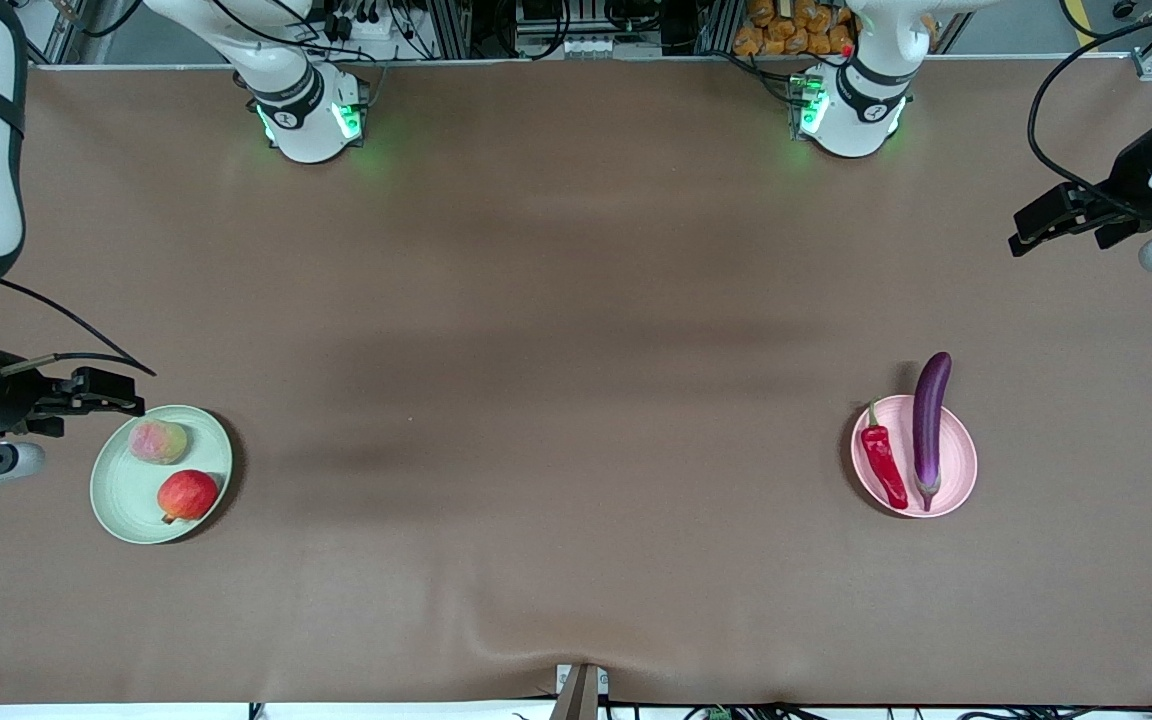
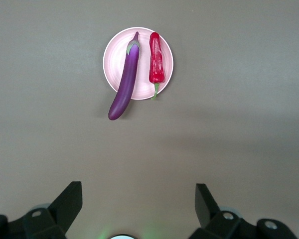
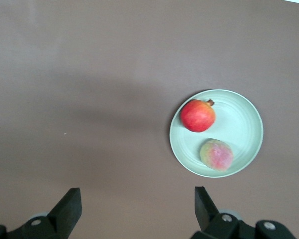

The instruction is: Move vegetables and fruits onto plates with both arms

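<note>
Eggplant [image 1: 930, 425] and chili [image 1: 883, 463] lie on pink plate [image 1: 963, 470]; both fruits on green plate [image 1: 116, 495]. Left pincer [image 1: 1036, 228] and right pincer [image 1: 106, 392] gape empty. Eggplant looks slick (grip mid-body); fuzzy fruit [image 1: 158, 441] likely bruises.

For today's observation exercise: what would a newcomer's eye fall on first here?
A purple eggplant and red chili pepper share the pink plate toward the left arm's end. Toward the right arm's end, a green plate holds a red fruit and a fuzzy pink-green fruit.
</note>
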`<state>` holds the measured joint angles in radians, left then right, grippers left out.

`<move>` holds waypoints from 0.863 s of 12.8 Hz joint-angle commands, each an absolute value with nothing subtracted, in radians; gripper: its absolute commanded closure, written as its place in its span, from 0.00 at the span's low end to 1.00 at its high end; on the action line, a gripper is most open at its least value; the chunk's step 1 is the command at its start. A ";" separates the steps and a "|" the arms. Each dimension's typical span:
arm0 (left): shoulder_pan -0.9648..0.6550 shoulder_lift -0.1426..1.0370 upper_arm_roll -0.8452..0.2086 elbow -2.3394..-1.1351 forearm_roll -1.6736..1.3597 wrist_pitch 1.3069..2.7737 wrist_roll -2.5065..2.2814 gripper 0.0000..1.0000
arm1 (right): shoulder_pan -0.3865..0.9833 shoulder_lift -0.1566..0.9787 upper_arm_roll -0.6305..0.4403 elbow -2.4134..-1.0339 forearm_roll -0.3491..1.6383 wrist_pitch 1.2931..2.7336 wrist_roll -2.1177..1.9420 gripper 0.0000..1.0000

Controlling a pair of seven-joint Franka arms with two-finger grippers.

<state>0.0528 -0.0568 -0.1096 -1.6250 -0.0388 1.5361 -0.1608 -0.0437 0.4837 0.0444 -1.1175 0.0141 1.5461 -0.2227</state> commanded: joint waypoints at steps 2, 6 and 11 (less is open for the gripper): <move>0.051 -0.074 -0.120 -1.634 -0.040 1.520 -0.159 0.00 | 0.017 0.416 -0.021 -1.147 0.020 1.543 -0.209 0.00; 0.057 -0.083 -0.137 -1.632 -0.037 1.513 -0.166 0.00 | 0.014 0.261 -0.023 -1.310 0.021 1.554 -0.195 0.00; 0.054 -0.083 -0.146 -1.629 -0.037 1.505 -0.172 0.00 | -0.066 0.028 -0.031 -1.521 0.020 1.546 -0.204 0.00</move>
<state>0.0517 -0.0610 -0.1395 -1.6247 -0.0388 1.5238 -0.1617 -0.0361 0.1659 -0.0357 -1.3618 0.0154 1.5251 -0.2065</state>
